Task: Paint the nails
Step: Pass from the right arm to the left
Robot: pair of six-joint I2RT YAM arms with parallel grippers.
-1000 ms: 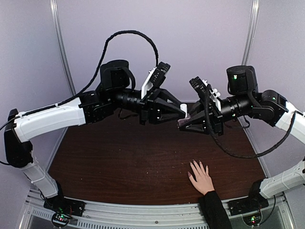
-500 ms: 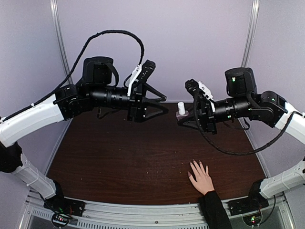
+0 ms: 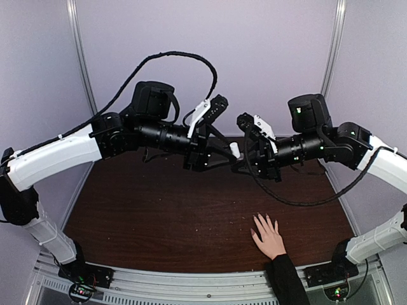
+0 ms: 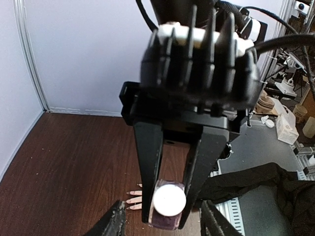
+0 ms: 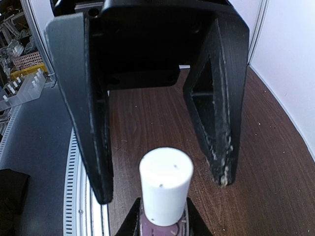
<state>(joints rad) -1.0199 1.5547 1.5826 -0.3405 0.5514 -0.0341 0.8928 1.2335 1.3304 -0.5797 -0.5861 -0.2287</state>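
Held aloft at centre of top view, above far half of counter (image 3: 159,197): nail polish bottle (image 5: 162,228), clenched by its glass body in fingers of right gripper (image 3: 241,164), white cap (image 5: 165,184) turned toward the other arm. Presumably raised and steadied this way for unscrewing.

Facing it from 9 o'clock: left gripper (image 3: 230,154), fingers released, spread either side of cap, not touching.

Judged step: closing on cap to draw out brush.

Flat on counter at 5 o'clock, near front edge: human hand (image 3: 270,238), digits spread for access. Nails (image 4: 128,200) too small to judge for paint, well apart from bottle.
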